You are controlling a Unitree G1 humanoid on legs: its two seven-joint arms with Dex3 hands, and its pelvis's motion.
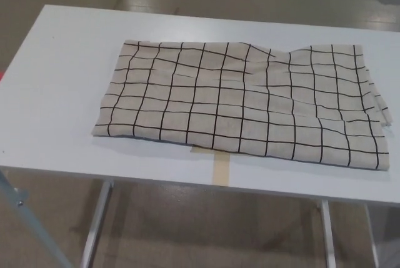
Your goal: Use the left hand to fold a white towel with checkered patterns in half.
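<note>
A white bench (56,93) fills most of the head view, its top running from the far left corner down to a near edge that crosses the lower part of the picture. Below that edge, pale metal legs (97,224) angle down toward a grey-beige floor (206,230), and more of the same floor shows beyond the bench's far edge.

The towel (244,102) lies flat on the bench, taking up the middle and right of the top. It is off-white with a grid of thin black lines. Its left edge sits well in from the bench's left side, leaving a wide bare strip there, while its right end reaches almost to the bench's right side at the picture's border. Its near edge runs close to the bench's near edge, closest toward the right. The cloth is mostly smooth, with a few soft ripples across the right half, and at the right end layered edges show, one peeking out past another.

A short strip of tan tape (220,167) sticks out from under the towel's near edge, about midway along it, and runs to the bench's near edge.

Neither hand of the robot appears, so the state of the fingers cannot be told.
</note>
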